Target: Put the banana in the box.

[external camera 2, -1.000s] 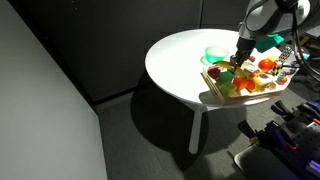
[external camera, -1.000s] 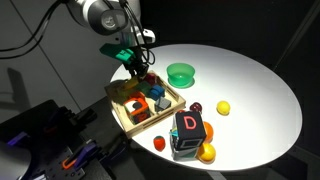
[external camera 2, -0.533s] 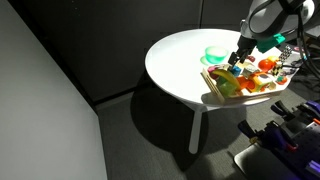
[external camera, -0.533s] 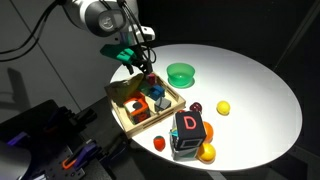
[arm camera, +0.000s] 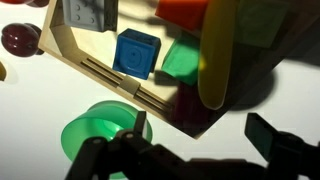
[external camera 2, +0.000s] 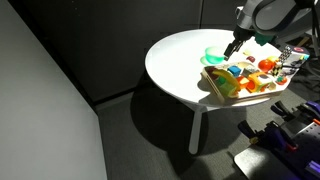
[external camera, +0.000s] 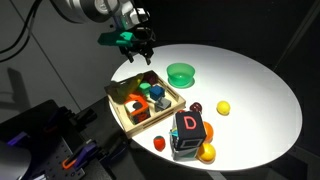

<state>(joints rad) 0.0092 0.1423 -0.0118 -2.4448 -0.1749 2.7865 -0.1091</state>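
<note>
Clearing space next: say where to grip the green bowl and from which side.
Pinch the green bowl by its rim, on the side away from the box, coming straight down: it stands upright and open, probably too wide to span.

Yellow banana (arm camera: 214,60) inside wooden box (arm camera: 95,72)

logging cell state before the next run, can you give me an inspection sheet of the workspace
surface: round white table, brightly lit.
job's things: banana lies inside the box, among coloured blocks.
clutter: green bowl, dark cube with a red D, yellow ball and orange ball, all on the table outside the box.
grippers: claw open and empty, hanging above the table by the box.
cables: dark cable behind the arm, off the table.
surroundings: dark walls and floor; dark equipment beside the table.
</note>
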